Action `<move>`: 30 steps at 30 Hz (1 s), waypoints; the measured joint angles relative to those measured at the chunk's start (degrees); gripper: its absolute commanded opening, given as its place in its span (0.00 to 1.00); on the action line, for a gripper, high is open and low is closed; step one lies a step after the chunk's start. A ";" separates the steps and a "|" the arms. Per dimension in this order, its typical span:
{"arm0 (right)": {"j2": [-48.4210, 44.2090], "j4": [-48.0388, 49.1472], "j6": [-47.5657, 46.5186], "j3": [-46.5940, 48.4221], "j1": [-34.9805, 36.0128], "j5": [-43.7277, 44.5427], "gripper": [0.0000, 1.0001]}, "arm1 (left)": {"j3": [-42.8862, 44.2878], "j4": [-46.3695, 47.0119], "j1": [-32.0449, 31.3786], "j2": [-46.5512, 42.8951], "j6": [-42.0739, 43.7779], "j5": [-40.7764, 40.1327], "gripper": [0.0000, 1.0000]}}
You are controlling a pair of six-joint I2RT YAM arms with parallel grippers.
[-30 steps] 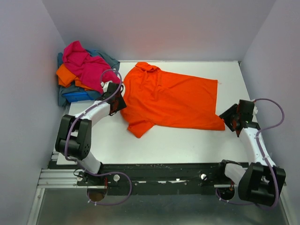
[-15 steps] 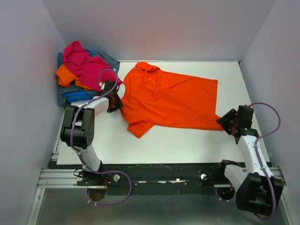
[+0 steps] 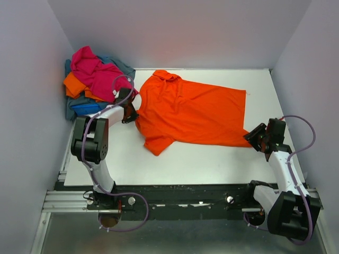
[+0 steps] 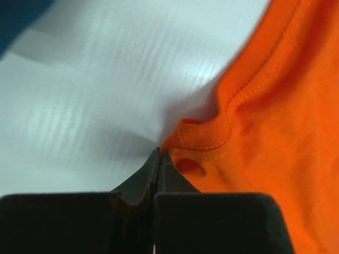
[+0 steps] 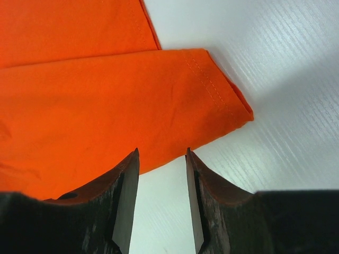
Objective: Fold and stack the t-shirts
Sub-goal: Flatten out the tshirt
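Pinch set: left gripper (image 4: 159,153) clamped orange t-shirt (image 3: 196,114) shoulder edge; right gripper (image 5: 161,154) sat half-open over hem corner, probably to stretch it flat.

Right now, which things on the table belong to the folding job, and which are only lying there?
Job: orange t-shirt, spread out; pile of t-shirts at the far left.
Just there: the white table; the arms' purple cables.

Your left pincer (image 4: 159,159), open a second ago, is now shut at the shoulder edge of the orange t-shirt (image 3: 196,111). Your right pincer (image 5: 161,153) is narrower and closer to the hem corner.
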 measured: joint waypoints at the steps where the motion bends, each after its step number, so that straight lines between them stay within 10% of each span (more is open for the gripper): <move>1: 0.00 0.00 -0.04 0.00 0.00 -0.11 0.48 | 0.52 -1.05 0.04 0.00 0.35 -1.25 0.00; 8: 0.13 0.92 -0.96 -0.39 0.00 -2.82 0.48 | 5.31 -7.56 0.46 -5.75 3.06 -11.98 0.00; 13: 1.22 5.73 -4.31 -1.66 2.51 -12.87 0.49 | 6.47 -7.45 0.39 -9.01 3.28 -12.92 0.17; 21: 8.59 7.82 -6.32 3.21 27.58 -14.75 0.47 | -7.91 -2.84 -0.66 -12.37 1.62 -7.76 0.45; 30: 25.79 9.27 -6.71 18.84 57.40 -4.48 0.43 | -15.80 1.60 -0.74 -19.76 1.49 -4.22 0.38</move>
